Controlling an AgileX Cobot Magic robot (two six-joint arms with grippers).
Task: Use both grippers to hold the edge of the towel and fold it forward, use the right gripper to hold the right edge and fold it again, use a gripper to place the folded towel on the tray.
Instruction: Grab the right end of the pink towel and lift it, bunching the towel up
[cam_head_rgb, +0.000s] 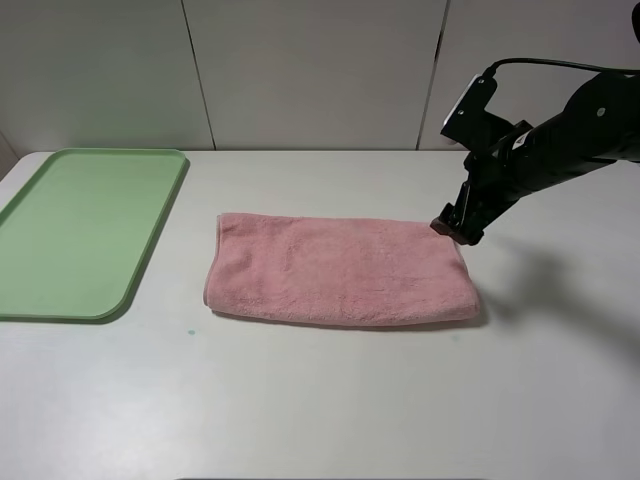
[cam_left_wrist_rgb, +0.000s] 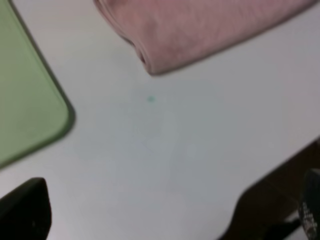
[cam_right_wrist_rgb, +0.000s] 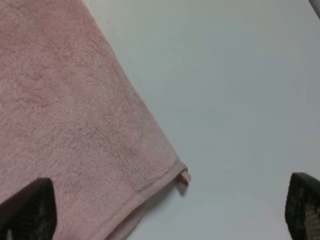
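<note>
A pink towel (cam_head_rgb: 340, 270), folded into a long band, lies flat on the white table. My right gripper (cam_head_rgb: 455, 228) hovers at the towel's far right corner with its jaws spread wide and empty. In the right wrist view the gripper (cam_right_wrist_rgb: 170, 215) stands over that corner of the towel (cam_right_wrist_rgb: 70, 130), where a small tag (cam_right_wrist_rgb: 184, 178) sticks out. The light green tray (cam_head_rgb: 150, 250) lies empty at the left. My left arm is out of the exterior view. In the left wrist view the left gripper (cam_left_wrist_rgb: 165, 220) is open over bare table, apart from the towel's near left end (cam_left_wrist_rgb: 200, 30) and the tray corner (cam_left_wrist_rgb: 30, 110).
A small teal speck (cam_head_rgb: 187, 330) marks the table in front of the towel's left end. The table's near edge shows dark in the left wrist view (cam_left_wrist_rgb: 270, 195). A panelled wall runs behind the table.
</note>
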